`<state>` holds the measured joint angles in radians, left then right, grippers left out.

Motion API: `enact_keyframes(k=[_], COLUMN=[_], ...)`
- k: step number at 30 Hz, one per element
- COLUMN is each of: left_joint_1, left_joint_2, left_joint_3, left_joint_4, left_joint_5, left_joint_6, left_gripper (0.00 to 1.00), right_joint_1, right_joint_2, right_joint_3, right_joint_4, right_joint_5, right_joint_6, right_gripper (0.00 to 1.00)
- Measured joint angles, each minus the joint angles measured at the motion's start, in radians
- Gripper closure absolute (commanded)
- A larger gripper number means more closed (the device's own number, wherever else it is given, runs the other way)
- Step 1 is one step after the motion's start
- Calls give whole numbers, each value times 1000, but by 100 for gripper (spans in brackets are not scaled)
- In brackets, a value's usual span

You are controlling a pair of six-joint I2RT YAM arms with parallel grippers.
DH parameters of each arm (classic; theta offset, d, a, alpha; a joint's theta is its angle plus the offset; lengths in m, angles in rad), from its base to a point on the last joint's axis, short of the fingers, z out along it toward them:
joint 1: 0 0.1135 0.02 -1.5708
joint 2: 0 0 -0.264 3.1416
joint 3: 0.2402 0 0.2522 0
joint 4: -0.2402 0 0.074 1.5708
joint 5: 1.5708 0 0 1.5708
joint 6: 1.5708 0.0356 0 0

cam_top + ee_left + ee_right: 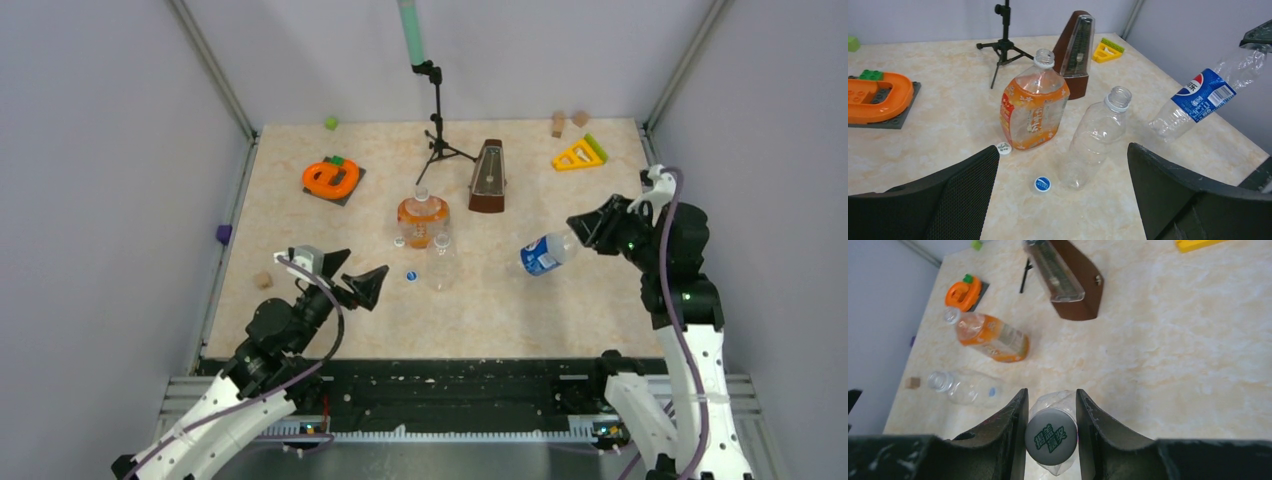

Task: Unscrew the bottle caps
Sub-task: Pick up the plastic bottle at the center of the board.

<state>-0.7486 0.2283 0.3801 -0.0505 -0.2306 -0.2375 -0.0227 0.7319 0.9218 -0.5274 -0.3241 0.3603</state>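
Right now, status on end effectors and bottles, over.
Left end effector open, empty. Right end effector shut on labelled bottle, cap on. Orange bottle, clear bottle uncapped, upright. Blue cap, white cap loose on table.

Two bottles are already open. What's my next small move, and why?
Probably bring the open left gripper toward the free base of the clear blue-labelled plastic bottle. The right gripper holds its neck end aloft, grey round cap on; twisting needs a second grip.

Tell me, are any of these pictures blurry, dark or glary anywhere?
Top external: even, soft light, no harsh shadows around the orange bottle. Left wrist: clear bottle crisp, left fingers dark. Right wrist: printed cap legible, right fingers shadowed.
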Motion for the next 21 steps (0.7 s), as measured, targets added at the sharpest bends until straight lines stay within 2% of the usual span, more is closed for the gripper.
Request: enact_keyframes(k=[7, 13, 21], left_joint_1=[0, 0, 0], left_joint_2=[78, 220, 341], left_joint_3=[19, 101, 130], left_joint_4=[33, 37, 84], left_joint_5=[173, 361, 611], left_joint_6=[4, 13, 8], left_gripper=[1, 1, 1], right_joint_1=[0, 22, 215], right_joint_2=[-92, -184, -262], right_joint_3=[-74, -225, -361], right_joint_4=[-21, 77, 248], right_joint_5=[-229, -393, -441], right_joint_6=[45, 164, 303], right_gripper=[93, 93, 94])
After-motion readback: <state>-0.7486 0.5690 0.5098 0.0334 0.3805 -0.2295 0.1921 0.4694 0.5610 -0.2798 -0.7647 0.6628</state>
